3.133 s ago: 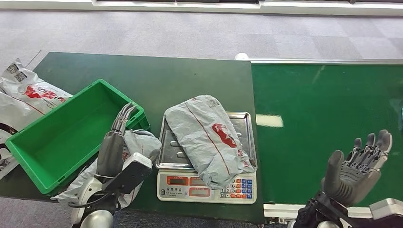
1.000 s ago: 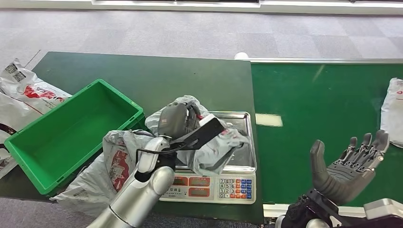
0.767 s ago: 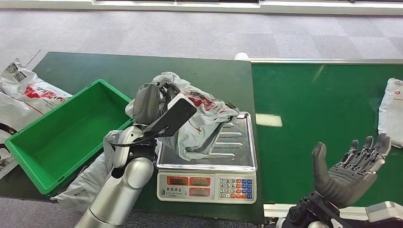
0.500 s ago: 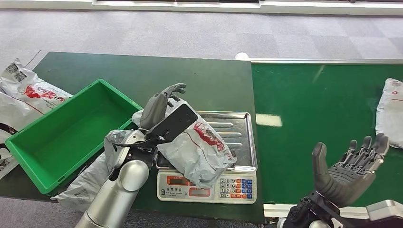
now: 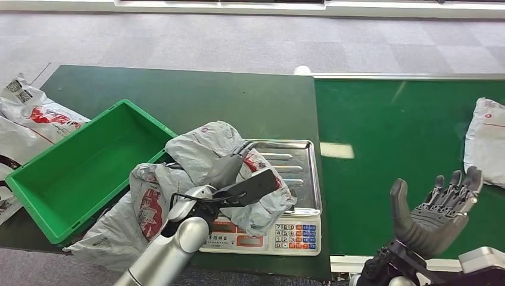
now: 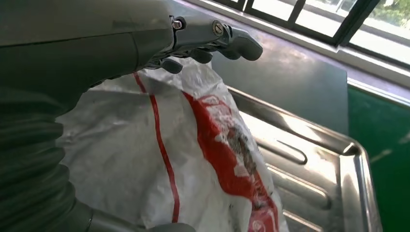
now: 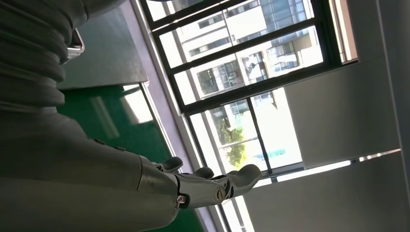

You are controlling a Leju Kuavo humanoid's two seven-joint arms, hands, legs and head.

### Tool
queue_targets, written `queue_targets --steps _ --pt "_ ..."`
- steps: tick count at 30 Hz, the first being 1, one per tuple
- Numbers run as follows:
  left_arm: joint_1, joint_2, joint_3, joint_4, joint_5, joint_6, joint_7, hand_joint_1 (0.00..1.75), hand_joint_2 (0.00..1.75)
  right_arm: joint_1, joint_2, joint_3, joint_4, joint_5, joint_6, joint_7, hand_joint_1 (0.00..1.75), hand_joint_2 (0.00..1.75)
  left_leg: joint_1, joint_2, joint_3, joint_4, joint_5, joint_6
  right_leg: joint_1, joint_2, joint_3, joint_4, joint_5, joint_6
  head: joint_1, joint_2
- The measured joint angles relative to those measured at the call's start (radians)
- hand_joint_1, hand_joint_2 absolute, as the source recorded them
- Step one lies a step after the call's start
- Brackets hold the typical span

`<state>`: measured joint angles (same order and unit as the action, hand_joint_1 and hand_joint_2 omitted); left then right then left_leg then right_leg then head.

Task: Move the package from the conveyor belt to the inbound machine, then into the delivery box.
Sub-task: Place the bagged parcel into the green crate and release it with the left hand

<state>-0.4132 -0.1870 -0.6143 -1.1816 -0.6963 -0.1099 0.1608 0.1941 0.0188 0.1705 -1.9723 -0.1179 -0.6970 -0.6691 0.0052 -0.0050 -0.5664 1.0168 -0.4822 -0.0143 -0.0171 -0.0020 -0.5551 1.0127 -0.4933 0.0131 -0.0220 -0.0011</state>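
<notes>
The counter (image 5: pixel 178 89) carries a green delivery box (image 5: pixel 89 167), holding no package, and the inbound machine (image 5: pixel 280 196), a scale with a steel tray. The grey package (image 5: pixel 208 152) lies on the tray's left edge, so the first leg looks done; the box leg remains. The left hand (image 5: pixel 229 173) rests on the package, its fingers (image 6: pixel 232 41) extended over it, grip unclear. The right hand (image 5: pixel 438 208) waits spread, holding nothing. Another package (image 5: pixel 485 140) lies on the conveyor belt (image 5: pixel 405 137).
</notes>
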Motion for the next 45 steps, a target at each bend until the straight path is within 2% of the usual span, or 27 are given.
queue_targets --steps 4,5,8,9,13,20,23,26,32,37,41,45 --pt "-0.014 -0.002 -0.045 0.078 -0.089 -0.046 0.044 0.00 1.75 -0.007 -0.012 0.016 0.009 -0.002 0.000 0.007 0.00 1.75 0.000 0.000 0.000 0.000 0.000 0.000 0.000 0.000 0.000 0.000 0.000 0.000 0.000 0.000" --pt "-0.023 -0.002 -0.057 0.105 -0.115 -0.058 0.049 0.30 1.75 -0.013 -0.015 0.022 0.014 -0.004 0.000 0.010 0.00 1.75 0.000 0.000 0.000 0.000 0.000 0.000 0.000 0.000 0.001 0.000 0.000 0.000 0.000 0.000" --pt "-0.054 -0.007 -0.081 0.183 -0.194 -0.076 0.055 1.61 1.75 -0.038 -0.020 0.040 0.031 -0.008 0.000 0.019 0.00 1.75 0.000 0.000 0.003 0.000 0.000 0.000 0.000 -0.001 0.004 0.000 0.000 0.000 0.000 0.000" --pt "-0.061 -0.010 -0.086 0.206 -0.218 -0.078 0.058 1.75 1.75 -0.046 -0.020 0.044 0.037 -0.009 0.000 0.021 0.00 1.75 0.000 0.000 0.004 0.000 0.000 0.000 0.000 -0.001 0.005 0.000 0.000 0.000 0.000 0.000" --pt "-0.079 -0.022 -0.096 0.270 -0.276 -0.074 0.071 1.75 1.75 -0.075 -0.021 0.056 0.056 -0.010 0.000 0.029 0.00 1.75 0.000 0.000 0.007 -0.001 0.000 0.000 0.000 -0.001 0.009 0.000 0.000 0.000 0.000 0.000" --pt "-0.081 -0.044 -0.091 0.306 -0.322 -0.049 0.089 1.75 1.75 -0.088 -0.021 0.058 0.067 -0.009 0.000 0.030 0.00 1.75 0.000 0.000 0.005 -0.001 -0.001 0.000 0.000 -0.001 0.014 0.000 0.000 0.000 0.000 0.000" --pt "-0.078 -0.048 -0.073 0.293 -0.299 0.003 0.055 1.75 1.75 -0.087 -0.021 0.058 0.067 -0.013 0.000 0.021 0.00 1.75 0.000 0.000 0.010 -0.001 0.001 -0.001 0.001 0.000 0.012 0.000 0.001 -0.001 0.000 0.000" --pt "-0.058 -0.039 -0.041 0.214 -0.233 0.075 0.022 1.75 1.75 -0.074 -0.024 0.052 0.066 -0.025 0.000 0.004 0.00 1.75 0.000 0.000 0.008 -0.001 0.003 -0.002 0.002 0.000 0.008 0.000 0.002 -0.002 0.000 0.000" --pt "-0.033 -0.003 0.000 0.030 -0.190 0.130 0.015 1.75 1.75 -0.051 -0.031 0.046 0.065 -0.033 0.000 -0.012 0.00 1.75 0.000 0.000 0.003 -0.001 0.003 -0.002 0.002 0.000 0.003 0.000 0.002 -0.002 0.000 0.000" --pt "-0.025 0.046 0.056 -0.143 -0.244 0.338 -0.004 1.75 1.75 -0.012 -0.031 0.038 0.059 -0.017 0.000 -0.026 0.00 1.75 0.000 0.000 0.000 -0.001 0.003 -0.002 0.002 0.000 0.000 0.000 0.002 -0.002 0.000 0.000" --pt "-0.045 0.117 0.191 -0.279 -0.259 0.416 0.000 1.75 1.75 0.023 -0.032 0.032 0.051 -0.012 0.000 -0.029 0.00 1.75 0.001 0.000 0.000 -0.002 0.004 -0.002 0.003 0.001 -0.001 0.000 0.002 -0.002 0.000 0.000" --pt "-0.064 0.189 0.351 -0.320 -0.257 0.457 -0.019 1.75 1.75 0.036 -0.036 0.027 0.049 -0.025 0.000 -0.029 0.00 1.75 0.002 0.002 0.000 -0.002 0.005 -0.004 0.004 0.001 -0.001 0.001 0.002 -0.003 0.000 0.000"
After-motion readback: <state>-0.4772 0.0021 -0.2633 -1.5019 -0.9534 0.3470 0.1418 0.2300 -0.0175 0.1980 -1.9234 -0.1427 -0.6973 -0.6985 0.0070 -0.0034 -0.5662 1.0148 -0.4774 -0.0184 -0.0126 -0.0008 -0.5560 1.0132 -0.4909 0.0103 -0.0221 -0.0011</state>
